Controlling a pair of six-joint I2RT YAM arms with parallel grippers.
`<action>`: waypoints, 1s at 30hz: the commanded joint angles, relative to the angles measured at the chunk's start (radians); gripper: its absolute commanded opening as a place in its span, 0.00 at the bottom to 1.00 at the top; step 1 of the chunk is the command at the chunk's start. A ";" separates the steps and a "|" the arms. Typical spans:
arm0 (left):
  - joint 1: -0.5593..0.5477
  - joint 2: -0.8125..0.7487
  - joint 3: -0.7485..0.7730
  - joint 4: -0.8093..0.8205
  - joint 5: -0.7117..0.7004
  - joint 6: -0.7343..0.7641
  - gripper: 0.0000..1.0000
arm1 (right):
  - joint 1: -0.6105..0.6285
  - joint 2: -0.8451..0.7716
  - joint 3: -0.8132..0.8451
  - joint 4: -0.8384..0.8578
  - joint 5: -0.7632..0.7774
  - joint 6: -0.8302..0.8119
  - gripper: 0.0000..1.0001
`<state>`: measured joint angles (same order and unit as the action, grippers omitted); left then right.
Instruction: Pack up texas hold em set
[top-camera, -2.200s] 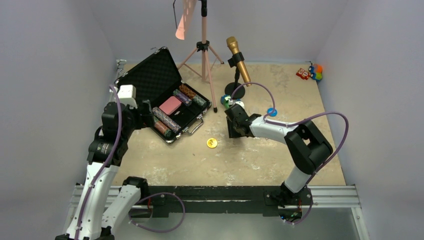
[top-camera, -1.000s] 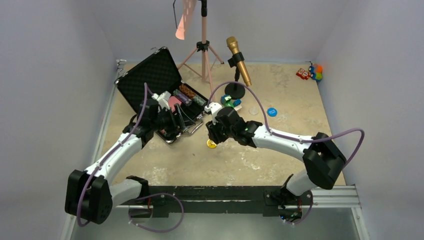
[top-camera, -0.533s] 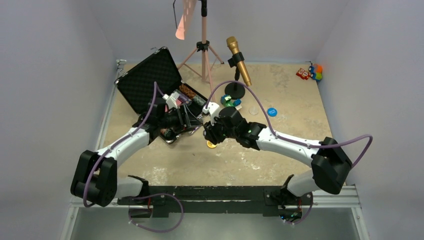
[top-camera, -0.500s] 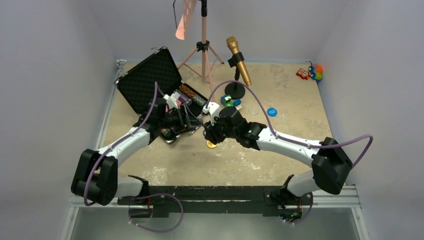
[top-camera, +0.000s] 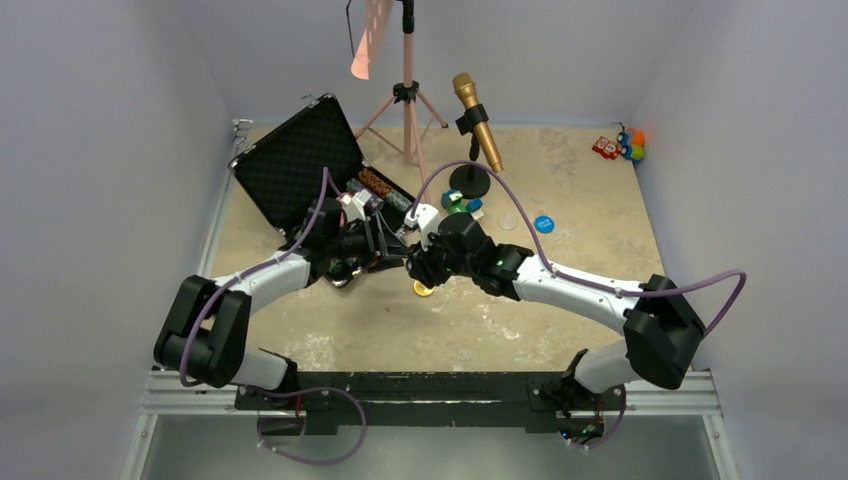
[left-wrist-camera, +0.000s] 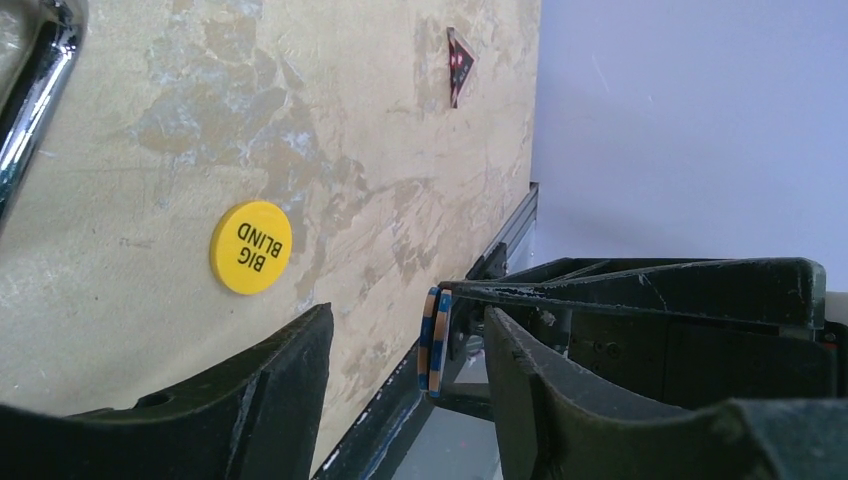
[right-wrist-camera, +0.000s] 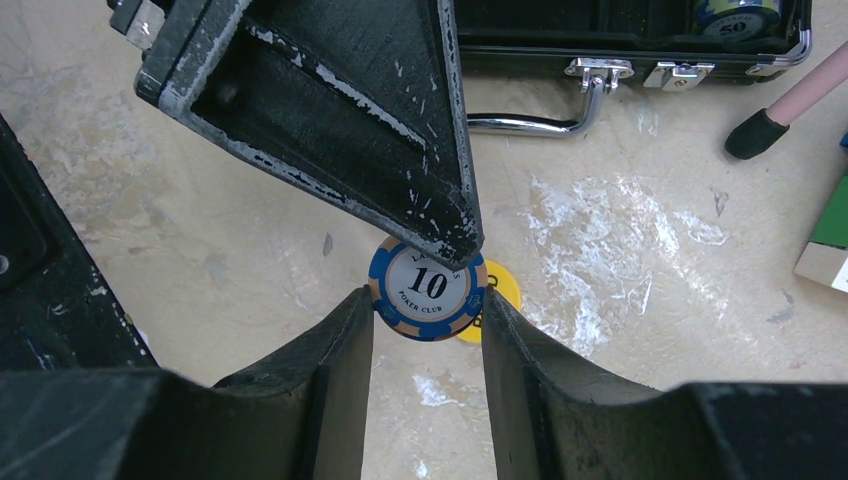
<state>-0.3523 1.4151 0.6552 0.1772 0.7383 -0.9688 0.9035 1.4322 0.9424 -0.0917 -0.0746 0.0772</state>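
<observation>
The black silver-edged briefcase (top-camera: 300, 160) lies open at the back left with chip stacks inside. Its handle shows in the right wrist view (right-wrist-camera: 540, 125). My right gripper (right-wrist-camera: 427, 300) is shut on two blue "10" poker chips (right-wrist-camera: 427, 285), held on edge above the yellow BIG BLIND button (top-camera: 423, 289). My left gripper (left-wrist-camera: 408, 320) is open, its jaws on either side of those chips (left-wrist-camera: 435, 340) without closing on them. The yellow button (left-wrist-camera: 250, 247) lies on the table below. A triangular button (left-wrist-camera: 458, 65) lies farther off. A blue button (top-camera: 543, 223) lies at mid right.
The gold microphone (top-camera: 478, 135) stands on its stand behind my right gripper, beside a pink tripod (top-camera: 405, 100). Green and blue toy blocks (top-camera: 458, 204) sit at the microphone's base. Small toys (top-camera: 620, 145) lie in the far right corner.
My left arm swung from beside the case to the right, and my right gripper moved left over the yellow button. The two grippers now meet at the chips.
</observation>
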 joint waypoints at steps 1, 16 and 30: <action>-0.015 0.015 -0.008 0.082 0.045 -0.023 0.60 | 0.008 -0.035 0.012 0.042 -0.010 -0.016 0.10; -0.041 0.048 0.001 0.088 0.070 -0.027 0.38 | 0.009 -0.036 0.006 0.046 0.004 -0.014 0.09; -0.045 -0.006 0.093 -0.134 0.022 0.118 0.00 | 0.009 -0.065 -0.024 0.073 0.052 0.012 0.50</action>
<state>-0.3916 1.4658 0.6647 0.2073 0.7940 -0.9882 0.9119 1.4307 0.9375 -0.0906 -0.0597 0.0769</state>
